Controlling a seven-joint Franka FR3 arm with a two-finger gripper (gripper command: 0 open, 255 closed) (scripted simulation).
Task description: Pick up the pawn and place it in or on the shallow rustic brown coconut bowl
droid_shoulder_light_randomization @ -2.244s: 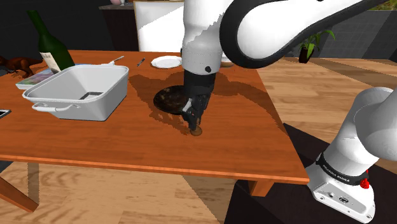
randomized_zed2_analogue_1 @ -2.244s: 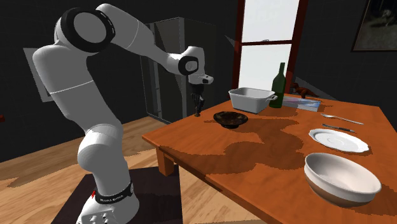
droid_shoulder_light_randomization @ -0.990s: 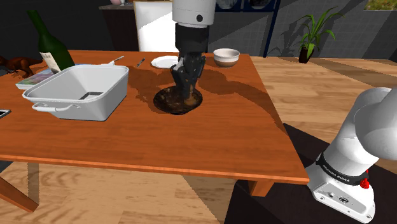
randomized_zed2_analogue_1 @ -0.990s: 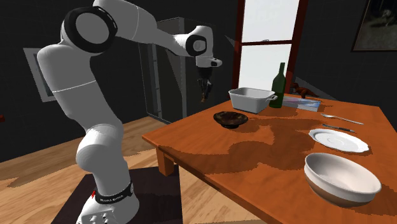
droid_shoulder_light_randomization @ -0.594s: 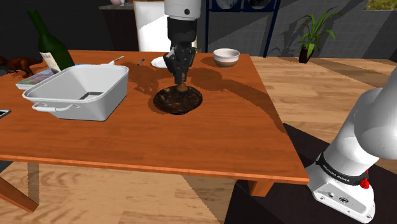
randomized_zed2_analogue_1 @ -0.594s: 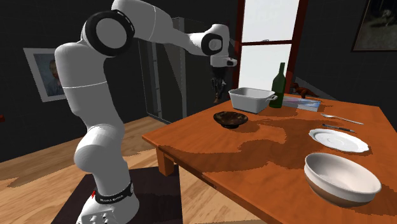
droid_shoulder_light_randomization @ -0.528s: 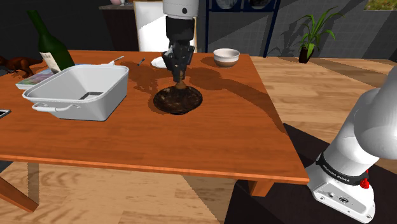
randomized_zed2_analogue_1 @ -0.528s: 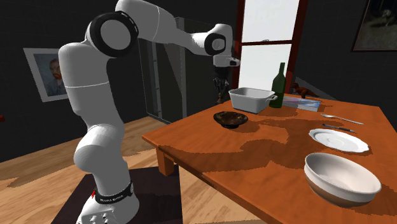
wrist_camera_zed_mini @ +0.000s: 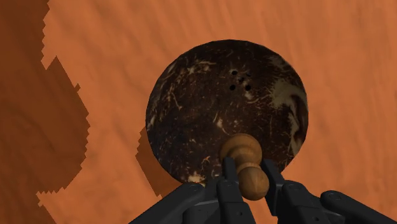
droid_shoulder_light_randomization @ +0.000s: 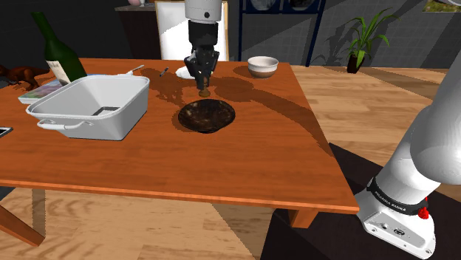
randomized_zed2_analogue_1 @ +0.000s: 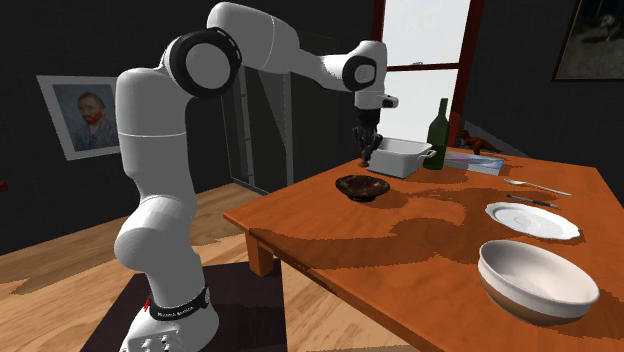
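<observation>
A small brown pawn (wrist_camera_zed_mini: 247, 167) is clasped between my black fingers, and my gripper (wrist_camera_zed_mini: 249, 181) is shut on it. In the wrist view the dark brown speckled coconut bowl (wrist_camera_zed_mini: 227, 112) lies on the orange-brown table directly below, the pawn hanging over the bowl's edge nearest the fingers. In the shoulder view my gripper (droid_shoulder_light_randomization: 203, 83) hangs above the far rim of the bowl (droid_shoulder_light_randomization: 207, 116), the pawn (droid_shoulder_light_randomization: 204, 92) at its tip. In the second exterior view my gripper (randomized_zed2_analogue_1: 366, 152) is well above the bowl (randomized_zed2_analogue_1: 362, 187).
A white baking dish (droid_shoulder_light_randomization: 92, 106) stands at the shoulder view's left of the bowl, with a green bottle (droid_shoulder_light_randomization: 58, 52) and a book (droid_shoulder_light_randomization: 41, 90) behind it. A white plate (randomized_zed2_analogue_1: 532, 220), a white bowl (randomized_zed2_analogue_1: 537, 278) and cutlery (randomized_zed2_analogue_1: 536, 187) sit farther along the table (droid_shoulder_light_randomization: 222, 166).
My gripper has lifted the pawn off the table in front of the bowl, risen, and carried it across to hang above the bowl's far side.
</observation>
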